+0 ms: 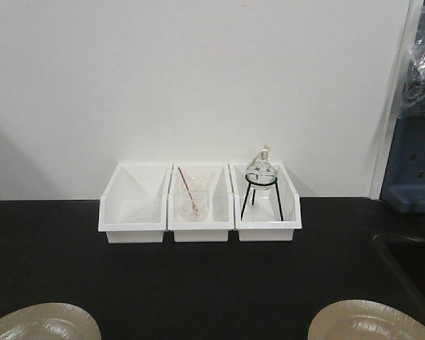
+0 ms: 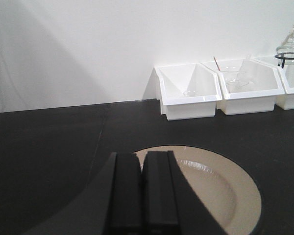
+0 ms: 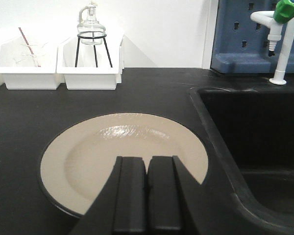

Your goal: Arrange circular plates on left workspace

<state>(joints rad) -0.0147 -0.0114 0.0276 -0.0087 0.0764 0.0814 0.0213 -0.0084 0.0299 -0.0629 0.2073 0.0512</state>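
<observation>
Two tan circular plates lie flat on the black countertop. In the front view the left plate (image 1: 42, 322) and the right plate (image 1: 372, 322) are cut off by the bottom edge. My left gripper (image 2: 142, 155) is shut and empty, hovering over the near left rim of the left plate (image 2: 215, 191). My right gripper (image 3: 147, 159) is also shut and empty, above the near part of the right plate (image 3: 112, 144). The left workspace (image 2: 44, 147) is bare black counter with a thin seam (image 2: 97, 147). Neither gripper shows in the front view.
Three white bins (image 1: 200, 209) stand in a row against the back wall; the middle one holds glassware, the right one a flask on a black tripod (image 1: 261, 180). A recessed black sink (image 3: 255, 132) with a white tap (image 3: 279, 44) lies just right of the right plate.
</observation>
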